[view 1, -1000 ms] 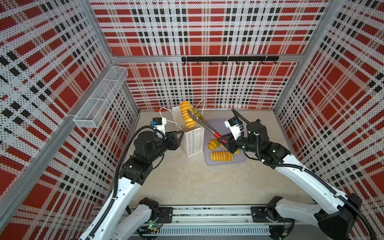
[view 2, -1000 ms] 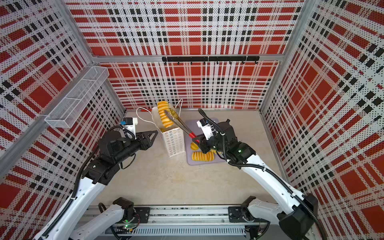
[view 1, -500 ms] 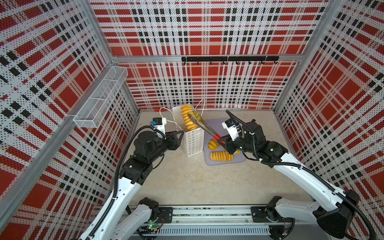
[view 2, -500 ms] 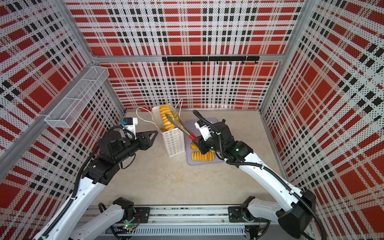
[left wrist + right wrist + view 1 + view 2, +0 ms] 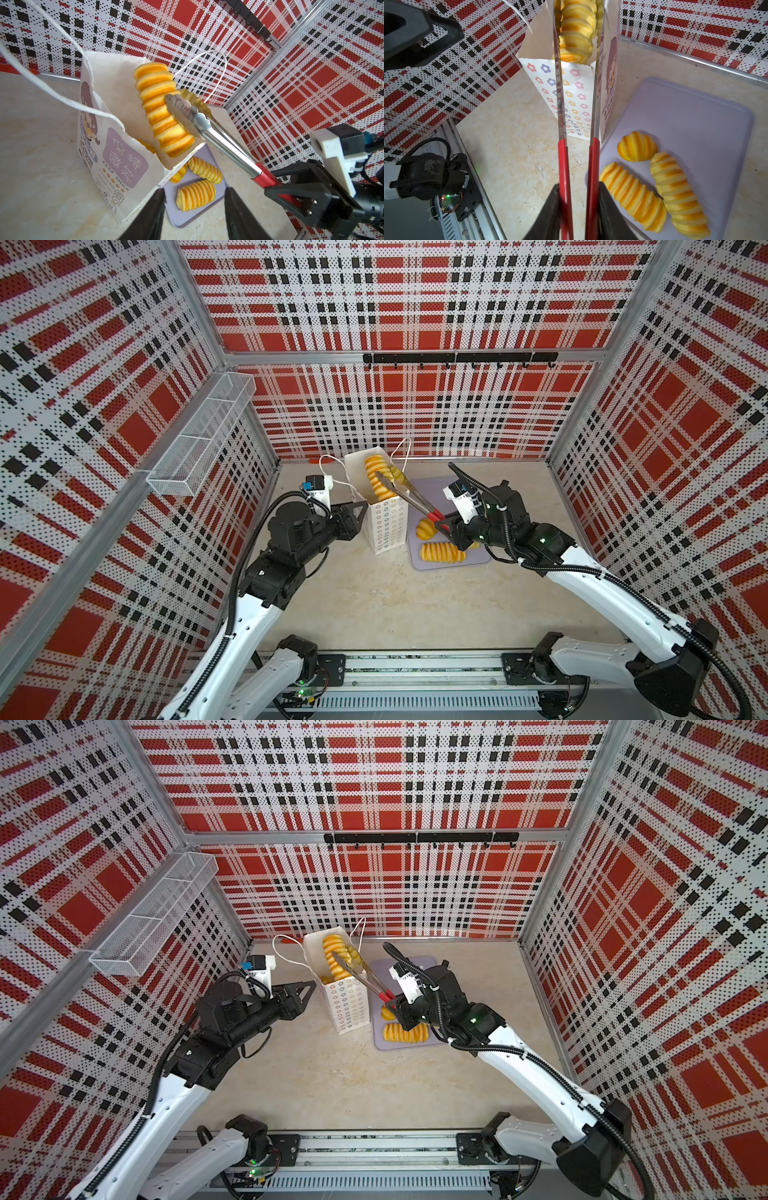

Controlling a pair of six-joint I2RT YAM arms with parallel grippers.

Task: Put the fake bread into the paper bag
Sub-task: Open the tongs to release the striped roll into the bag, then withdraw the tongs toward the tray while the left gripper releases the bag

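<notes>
One loaf [image 5: 164, 116] at tongs [image 5: 209, 131] tips in paper bag [image 5: 116, 149]; right fingers [image 5: 547, 218] clamp tongs handles; left fingers [image 5: 149, 218] open.

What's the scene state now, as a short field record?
left gripper: open, empty, beside bag
right gripper: shut on tongs at the red handles
loaf: between tong tips, lower end in bag mouth
bag: upright, other bread inside
tray: two loaves, one small bun
</notes>
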